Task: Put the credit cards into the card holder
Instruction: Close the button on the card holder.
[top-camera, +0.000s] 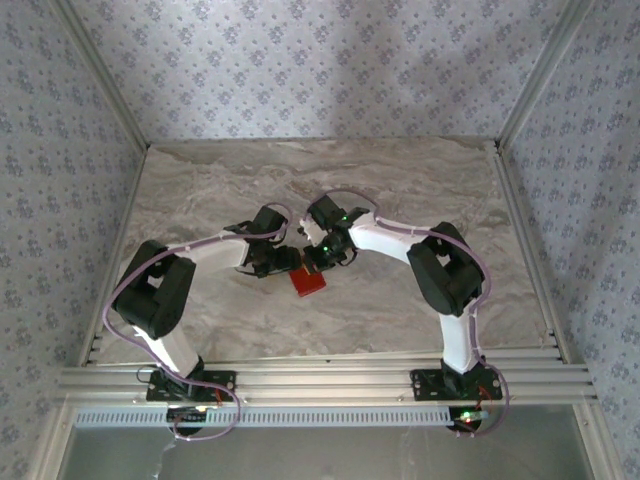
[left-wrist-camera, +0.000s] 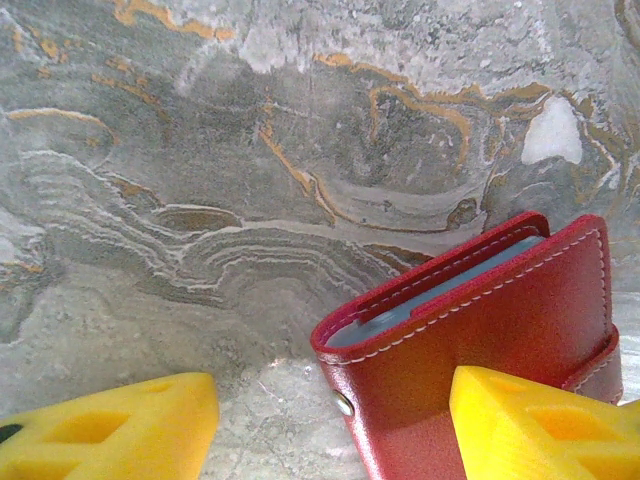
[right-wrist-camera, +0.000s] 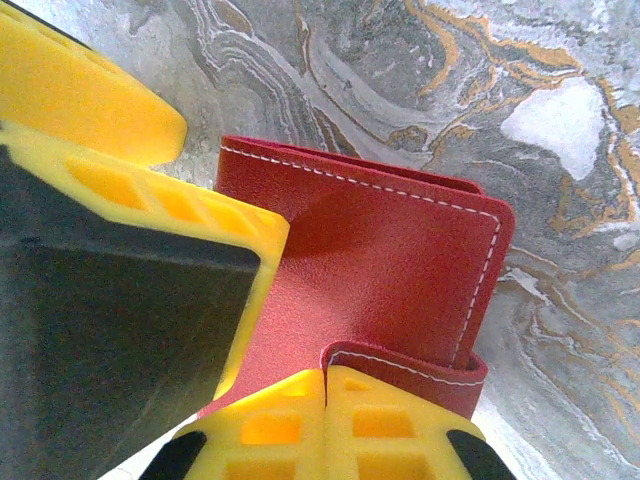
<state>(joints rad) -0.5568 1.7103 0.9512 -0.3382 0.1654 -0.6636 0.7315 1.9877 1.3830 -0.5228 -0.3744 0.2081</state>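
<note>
Clenched yellow right pincer (right-wrist-camera: 325, 390) sits at red stitched-leather card holder (right-wrist-camera: 380, 250) w/ left pincer (left-wrist-camera: 333, 405) released, so holder cd skid across grey marbled bench (left-wrist-camera: 250, 150).

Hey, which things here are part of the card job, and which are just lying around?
Part of the job: holder, folded shut on the table; left gripper, open at it; right gripper, shut at its edge.
Just there: table; patterned walls.

Card holder (top-camera: 310, 282): red leather wallet, pale stitching, folded shut.
Pose: flat on the marbled table (top-camera: 400, 190), near its middle.
Details: small snap dot (left-wrist-camera: 343, 404); strap tab (right-wrist-camera: 405, 368) across one edge; grey-blue layer (left-wrist-camera: 400, 315) between the leaves.
</note>
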